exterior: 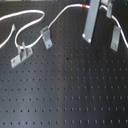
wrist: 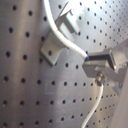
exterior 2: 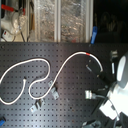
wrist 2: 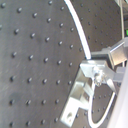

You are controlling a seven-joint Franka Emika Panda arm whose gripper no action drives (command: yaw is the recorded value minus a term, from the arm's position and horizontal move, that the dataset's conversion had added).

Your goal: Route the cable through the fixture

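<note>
A: On the black perforated worktop (exterior: 70, 95) lies the cable (exterior 2: 47, 64), long and white. In the second exterior view it makes wide curves from the second exterior view's left side, rises to a short red band (exterior 2: 88, 52), and then goes down toward the robot arm (exterior 2: 117, 82).

B: And where is the pincer (wrist: 102, 67)?

A: Directly at the cable. In the first wrist view the cord runs past a grey metal fixture (wrist: 59, 37) and goes straight between the dark fingers, then comes out behind them and hangs further. So I judge the pincer is closed on the cable, at a place after the red band.

B: Which fixtures do you see?

A: In the first exterior view there are three small metal ones: a flat bracket (exterior: 21, 54), one upright clip (exterior: 45, 37), and another upright clip (exterior: 115, 39) at the first exterior view's right, just beside the arm (exterior: 95, 20).

B: What matters for the next move?

A: The direction of the cord relative to the slot. In the second wrist view the cord's long axis passes above a fixture (wrist 2: 80, 95) that stands close under the pincer. I think the held section must be lowered along this line into the opening. Whether it already sits inside, I cannot tell
</note>
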